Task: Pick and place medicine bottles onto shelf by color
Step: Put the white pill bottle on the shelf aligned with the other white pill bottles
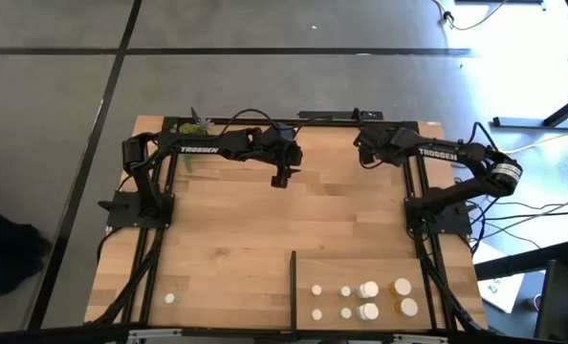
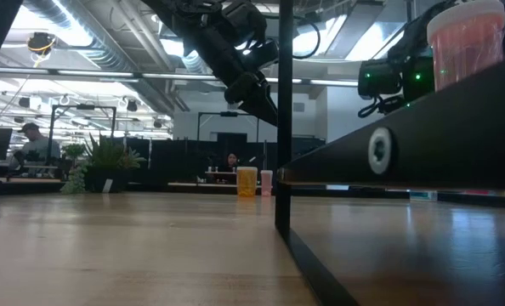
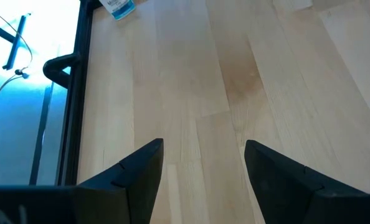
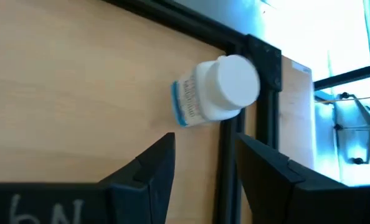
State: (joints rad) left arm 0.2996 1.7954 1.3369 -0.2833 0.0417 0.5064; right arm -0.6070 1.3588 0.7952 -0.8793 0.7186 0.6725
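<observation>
Left to right, high view. Near left corner of the table (image 1: 217, 239): one small white-capped bottle (image 1: 169, 298) alone, well apart from the rest. Far left, a green plant (image 1: 194, 127).

Left gripper (image 1: 280, 178) hangs above bare wood at the far middle, fingers apart, nothing between them (its wrist view shows only tabletop plus part of a blue-labelled bottle (image 3: 118, 7) at the table's black edge).

Black strip (image 1: 293, 290) marks the shelf (image 1: 447, 287) at near right. Eight medicine bottles (image 1: 368, 289) stand on it in two rows: small white ones nearest the strip, bigger white next, orange-amber pair (image 1: 400, 286) at the right end.

Right gripper (image 1: 365, 153) sits at the far right edge, fingers apart, empty. Just ahead of them a white bottle (image 4: 217, 89) stands upright against the black frame.

Likely step: grab a remaining stray. For the one by the frame, close across the body rather than the cap, and come in clear of the frame bar; a round body may roll off the pads. Then set it with the white group.

Hard to tell: that bottle doesn't show in the high view. Low view is partly blocked by the shelf edge. The lone bottle's body colour is too small to read.
</observation>
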